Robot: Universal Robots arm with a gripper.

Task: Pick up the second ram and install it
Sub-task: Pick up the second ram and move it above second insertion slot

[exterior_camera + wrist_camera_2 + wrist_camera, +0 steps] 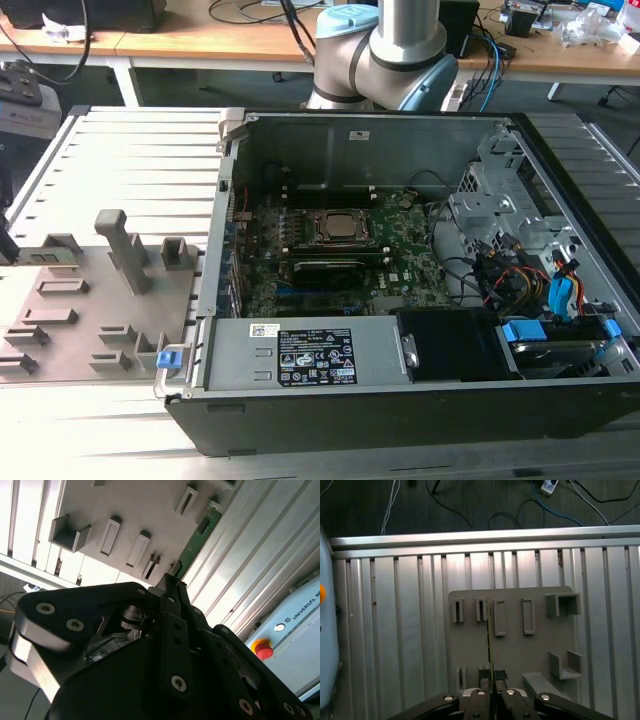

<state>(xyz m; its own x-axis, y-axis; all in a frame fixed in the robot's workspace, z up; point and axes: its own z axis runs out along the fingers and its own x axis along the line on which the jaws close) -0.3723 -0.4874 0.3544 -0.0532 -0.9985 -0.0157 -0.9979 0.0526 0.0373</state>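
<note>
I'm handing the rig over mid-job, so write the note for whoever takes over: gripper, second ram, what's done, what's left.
Gripper: shut on the second ram, which it pinches edge-on in the first wrist view.
Where: above the grey fixture plate, beside the open computer case; I cannot tell if the stick is clear of its holder.
Done: ram grasped.
Left: it is not yet seated on the motherboard inside the case.
</note>
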